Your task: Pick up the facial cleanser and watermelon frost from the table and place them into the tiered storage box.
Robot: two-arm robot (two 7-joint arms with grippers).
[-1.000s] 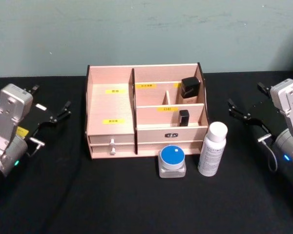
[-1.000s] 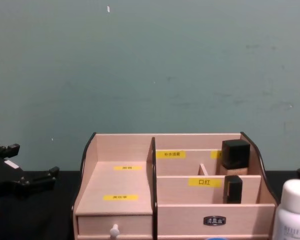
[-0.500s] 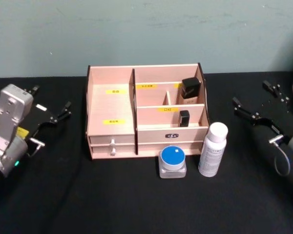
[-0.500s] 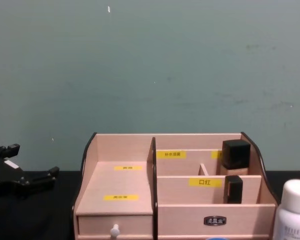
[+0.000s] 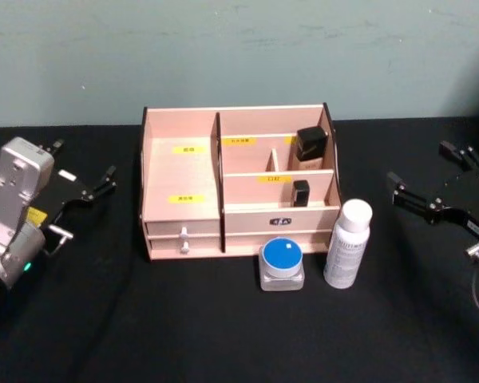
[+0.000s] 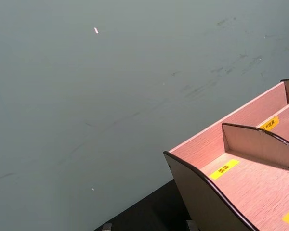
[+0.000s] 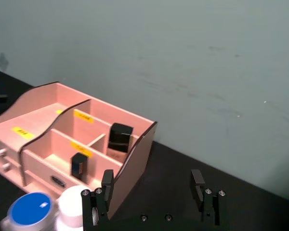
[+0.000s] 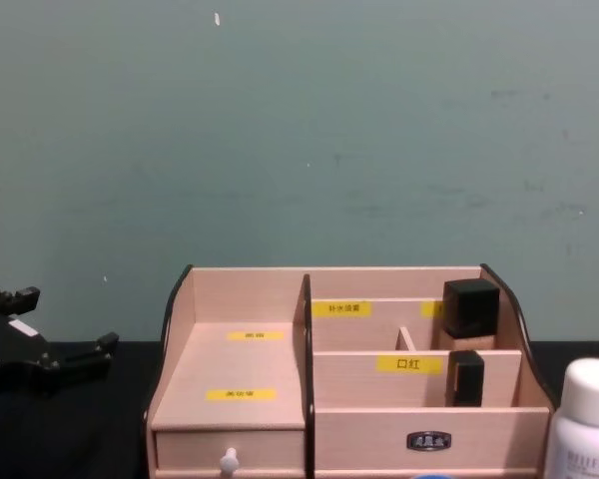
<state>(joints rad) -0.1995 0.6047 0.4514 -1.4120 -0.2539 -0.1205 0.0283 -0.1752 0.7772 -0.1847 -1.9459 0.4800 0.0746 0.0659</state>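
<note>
The right gripper [image 5: 429,172] hangs above the black table [image 5: 223,343], well to the right of the tiered storage box [image 5: 182,171]. Its two black fingers [image 7: 107,181] are spread wide with nothing between them. The left gripper [image 5: 81,164] sits well to the left of the box, level with the box's middle tier. Its fingers are likewise parted and empty.

The facial cleanser [image 5: 347,244] stands upright on the table just in front of the box's right front corner, very close to the front panel; contact cannot be confirmed. The watermelon frost [image 5: 281,264] stands in front of the box's right half, just to the left of the cleanser and apart from it, blue lid upward.

Inside the box, a tall black-capped cosmetic bottle [image 5: 310,148] occupies the rear right compartment. A smaller black item [image 5: 301,192] stands in the middle-tier right compartment, directly in front of it. The box's left section holds nothing. The white-knobbed drawer [image 5: 183,232] at its lower left is closed.
</note>
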